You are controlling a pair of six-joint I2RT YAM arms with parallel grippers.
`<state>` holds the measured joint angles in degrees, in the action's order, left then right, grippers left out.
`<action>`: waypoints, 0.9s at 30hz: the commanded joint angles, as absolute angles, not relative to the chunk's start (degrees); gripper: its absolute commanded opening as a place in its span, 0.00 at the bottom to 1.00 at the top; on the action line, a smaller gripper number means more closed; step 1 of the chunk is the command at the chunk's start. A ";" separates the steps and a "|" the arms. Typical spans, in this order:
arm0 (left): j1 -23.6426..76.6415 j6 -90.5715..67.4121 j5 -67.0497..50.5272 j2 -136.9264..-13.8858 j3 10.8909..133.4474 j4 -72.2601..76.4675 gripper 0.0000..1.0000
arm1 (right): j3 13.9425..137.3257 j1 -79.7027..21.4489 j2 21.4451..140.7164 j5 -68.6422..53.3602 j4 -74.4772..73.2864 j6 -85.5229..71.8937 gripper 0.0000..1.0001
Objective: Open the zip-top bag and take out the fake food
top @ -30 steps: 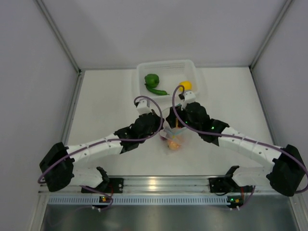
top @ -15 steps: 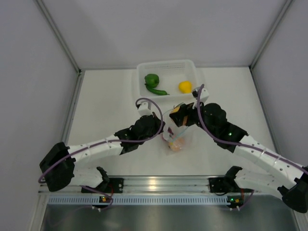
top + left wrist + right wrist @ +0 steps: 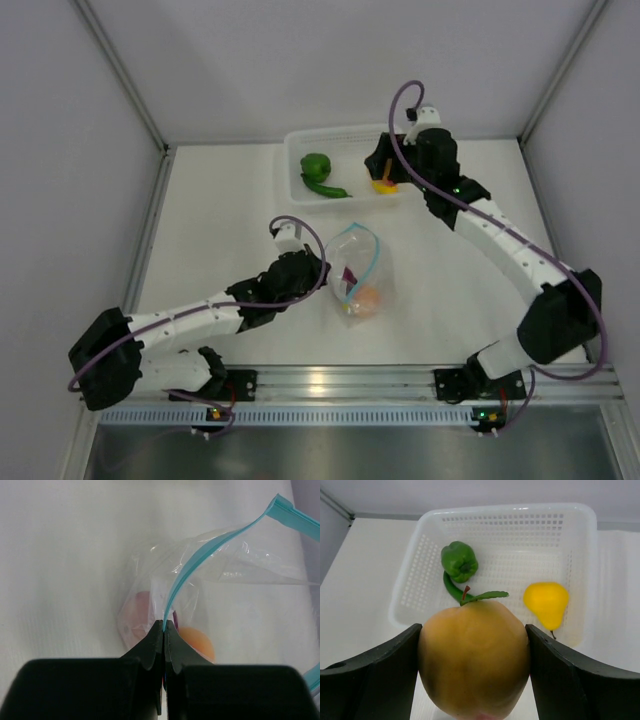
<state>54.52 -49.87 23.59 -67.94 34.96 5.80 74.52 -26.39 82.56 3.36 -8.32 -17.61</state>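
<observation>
The zip-top bag [image 3: 358, 262] lies open in the middle of the table, its light blue zip strip [image 3: 200, 560] curving up. My left gripper [image 3: 322, 268] [image 3: 164, 625] is shut on that strip at the bag's left edge. Inside the bag lie a peach-orange fruit [image 3: 367, 298] [image 3: 197, 642] and a purple piece [image 3: 349, 275]. My right gripper [image 3: 385, 172] [image 3: 474, 630] hangs above the white basket's near right side, shut on a peach-orange fruit [image 3: 474, 665] with a green leaf. A green pepper [image 3: 459, 561], a green chili [image 3: 451, 587] and a yellow piece [image 3: 546, 600] lie in the basket.
The white mesh basket [image 3: 345, 131] [image 3: 510, 507] stands at the back middle of the table, against the rear wall. Grey side walls close in the table left and right. A metal rail [image 3: 320, 380] runs along the near edge between the arm bases.
My right arm has lifted the peach-orange fruit out of the bag and carried it back to above the basket. The left gripper has kept its pinch on the zip strip, shifting slightly left.
</observation>
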 commanded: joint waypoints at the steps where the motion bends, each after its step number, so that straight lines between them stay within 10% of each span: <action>1: 54.32 -50.62 23.56 -64.61 33.75 7.47 0.00 | 84.88 -25.49 94.08 6.14 -11.85 -13.98 0.47; 10: 54.14 -49.48 21.71 -60.91 33.93 7.47 0.00 | 106.68 -24.87 117.92 7.20 -14.76 -8.44 0.55; 13: 54.14 -49.04 21.27 -60.12 33.93 7.21 0.00 | 111.44 -24.87 122.15 7.64 -16.26 -7.65 0.68; 15: 54.14 -48.78 21.36 -59.68 33.75 6.86 0.00 | 114.42 -24.79 123.39 7.65 -18.18 -7.03 0.99; 27: 54.14 -48.87 18.81 -58.71 35.59 6.33 0.00 | 104.78 -24.44 105.14 0.48 -19.25 -9.05 0.99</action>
<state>54.41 -49.34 20.10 -59.99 33.95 5.28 107.31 -25.26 117.60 7.16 -19.99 -7.66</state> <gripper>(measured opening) 0.023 0.993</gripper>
